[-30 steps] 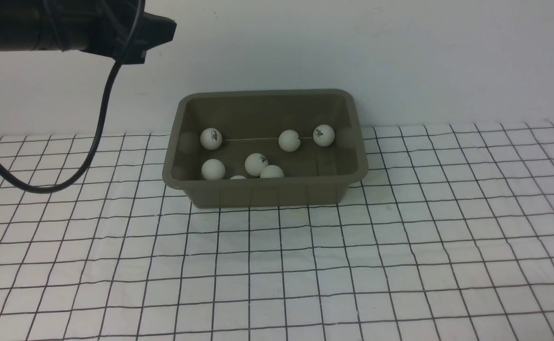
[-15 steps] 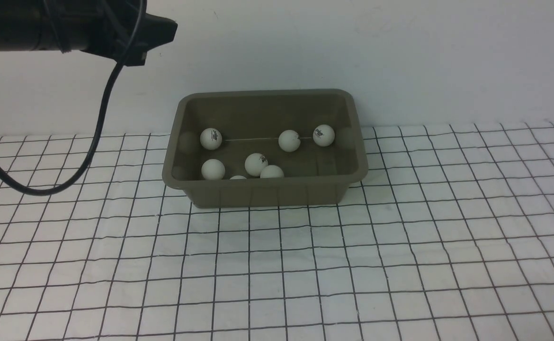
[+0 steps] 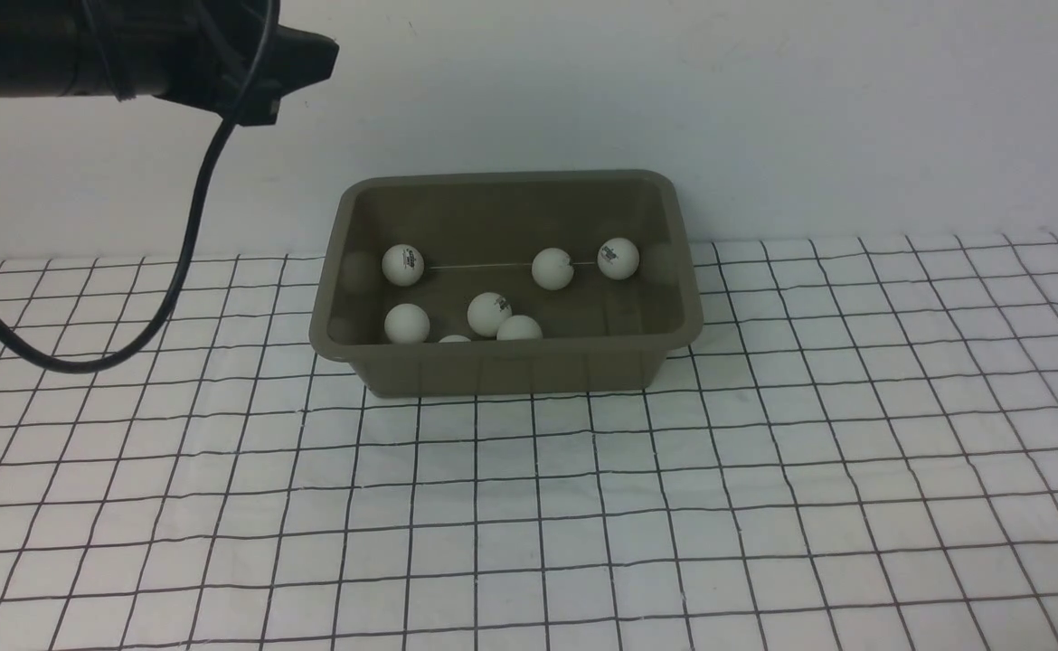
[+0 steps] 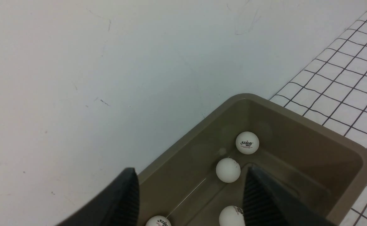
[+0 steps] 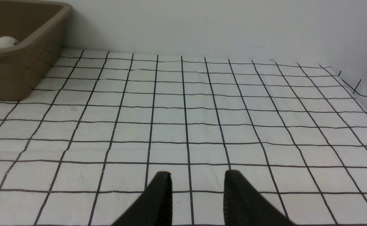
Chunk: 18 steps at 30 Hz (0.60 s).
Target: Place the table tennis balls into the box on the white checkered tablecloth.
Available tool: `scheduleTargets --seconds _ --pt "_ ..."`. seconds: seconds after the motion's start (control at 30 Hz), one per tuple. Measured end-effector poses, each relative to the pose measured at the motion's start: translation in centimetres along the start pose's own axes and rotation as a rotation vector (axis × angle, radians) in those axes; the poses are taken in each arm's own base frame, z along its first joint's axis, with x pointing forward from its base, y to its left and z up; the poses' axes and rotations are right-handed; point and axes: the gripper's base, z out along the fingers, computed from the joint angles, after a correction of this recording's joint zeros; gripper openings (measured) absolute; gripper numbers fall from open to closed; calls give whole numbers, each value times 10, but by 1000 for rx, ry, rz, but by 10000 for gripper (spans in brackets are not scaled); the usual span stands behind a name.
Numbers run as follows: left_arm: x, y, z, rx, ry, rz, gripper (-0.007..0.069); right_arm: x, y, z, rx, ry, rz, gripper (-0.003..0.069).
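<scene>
Left gripper (image 4: pixel 189 191): raised above box's left end, jaws apart, nothing between them. Black cable (image 3: pixel 187 262) hangs from left arm.

Box (image 3: pixel 511 366): one, olive-grey, on checkered cloth (image 3: pixel 764 488) at rear, against wall (image 3: pixel 764 108).

Balls (image 3: pixel 490 314): seven, white, all inside box. Left to right: two near left wall, one barely visible behind near rim, two touching at centre, two by far wall right of centre. None on cloth.

Right gripper (image 5: pixel 198 194): low over bare cloth, well right of box, empty; narrow gap between jaws, about half open.
</scene>
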Motion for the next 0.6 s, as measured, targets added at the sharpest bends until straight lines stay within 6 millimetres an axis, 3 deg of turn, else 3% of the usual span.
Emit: scheduleTargets --seconds 0.6 --pt "-15 -20 -3 234 -145 -190 405 0 0 0 0 0 0 223"
